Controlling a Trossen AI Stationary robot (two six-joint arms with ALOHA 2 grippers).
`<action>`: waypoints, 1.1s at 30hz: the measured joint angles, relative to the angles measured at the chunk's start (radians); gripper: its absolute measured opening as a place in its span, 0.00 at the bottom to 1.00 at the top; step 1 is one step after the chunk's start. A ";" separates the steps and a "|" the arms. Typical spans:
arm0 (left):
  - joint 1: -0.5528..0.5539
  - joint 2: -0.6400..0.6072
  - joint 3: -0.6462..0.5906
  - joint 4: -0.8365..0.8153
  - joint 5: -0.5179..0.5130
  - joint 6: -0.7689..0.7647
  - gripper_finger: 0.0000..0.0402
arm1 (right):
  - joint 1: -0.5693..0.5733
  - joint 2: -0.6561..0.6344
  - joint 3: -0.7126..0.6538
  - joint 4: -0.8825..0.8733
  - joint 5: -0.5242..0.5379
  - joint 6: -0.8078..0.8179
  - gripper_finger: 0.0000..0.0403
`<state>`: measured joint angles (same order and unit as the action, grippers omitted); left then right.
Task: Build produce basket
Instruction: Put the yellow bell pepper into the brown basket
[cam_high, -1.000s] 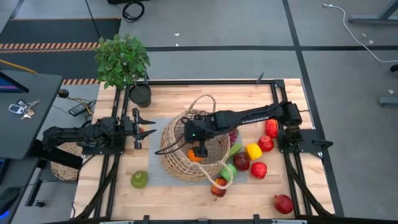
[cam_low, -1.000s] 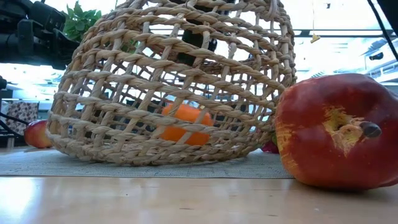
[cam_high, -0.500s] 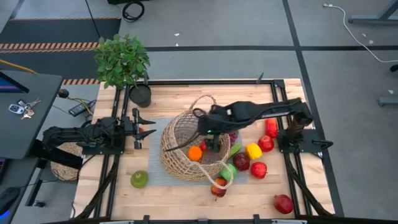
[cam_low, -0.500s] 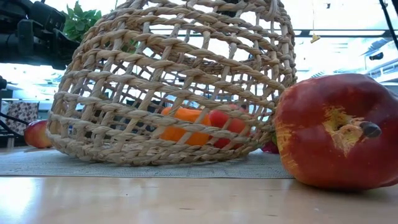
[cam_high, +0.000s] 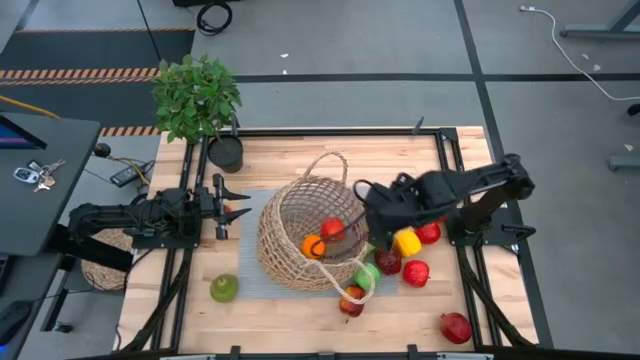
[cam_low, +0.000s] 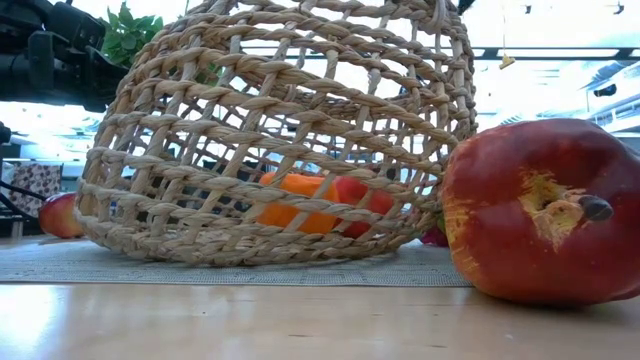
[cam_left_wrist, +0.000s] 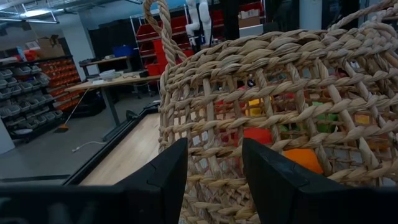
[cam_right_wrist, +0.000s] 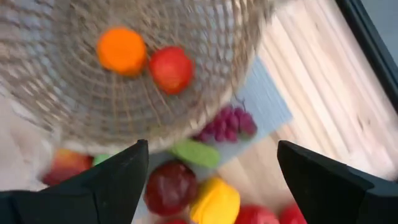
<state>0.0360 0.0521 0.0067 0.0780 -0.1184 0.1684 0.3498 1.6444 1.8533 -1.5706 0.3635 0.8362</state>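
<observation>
two fruits in basket, potted plant behind, produce beside

A wooden table with a black frame stands on a grey floor. A leafy green plant in a dark pot sits at one far corner. A grey mat lies on the wood. Keys rest on a dark side desk. Shelves with red bins line the room behind.
</observation>
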 joint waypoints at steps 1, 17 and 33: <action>0.000 0.000 0.000 0.000 0.000 0.000 0.40 | 0.017 -0.017 -0.041 0.004 0.007 0.031 0.89; 0.000 0.000 0.000 0.000 0.000 0.000 0.40 | 0.219 -0.269 -0.767 0.445 -0.062 0.432 0.89; 0.000 0.000 0.000 0.000 0.000 0.000 0.40 | 0.268 -0.264 -0.920 0.455 -0.113 0.348 0.87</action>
<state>0.0360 0.0521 0.0068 0.0776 -0.1182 0.1683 0.6182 1.3800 0.9334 -1.1158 0.2509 1.1845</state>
